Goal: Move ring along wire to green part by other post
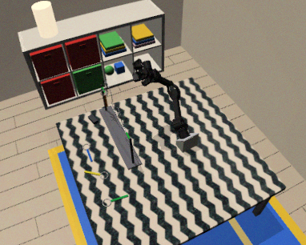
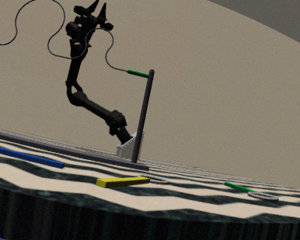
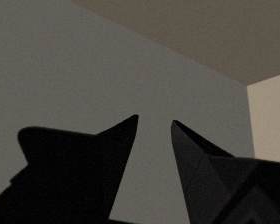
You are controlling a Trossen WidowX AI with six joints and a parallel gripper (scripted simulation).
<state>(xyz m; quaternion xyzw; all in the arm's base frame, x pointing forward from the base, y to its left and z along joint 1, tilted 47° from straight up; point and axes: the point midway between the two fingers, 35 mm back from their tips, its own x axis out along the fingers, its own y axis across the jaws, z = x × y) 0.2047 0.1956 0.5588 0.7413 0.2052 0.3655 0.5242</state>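
The wire [image 2: 107,51] runs between two dark posts on a grey base plate [image 1: 118,138]. The near post [image 1: 131,150] [image 2: 144,118] carries a green wire end [image 2: 138,73]. At the far post [image 1: 106,103] a short orange-brown handle [image 1: 104,95] hangs under the green wire end [image 1: 103,88]; its ring is too small to make out. My gripper [image 1: 138,64] [image 2: 100,5] [image 3: 154,121] is raised high, pointing upward, to the right of the far post and apart from the wire. Its fingers are drawn in to a narrow gap with nothing between them.
Three spare rings lie on the table left of the base plate, with a blue handle [image 1: 90,155] [image 2: 27,157], a yellow handle [image 1: 94,173] [image 2: 123,181] and a green handle [image 1: 118,198] [image 2: 237,187]. A small dark block [image 1: 94,119] lies near the far post. A shelf [image 1: 90,24] stands behind the table.
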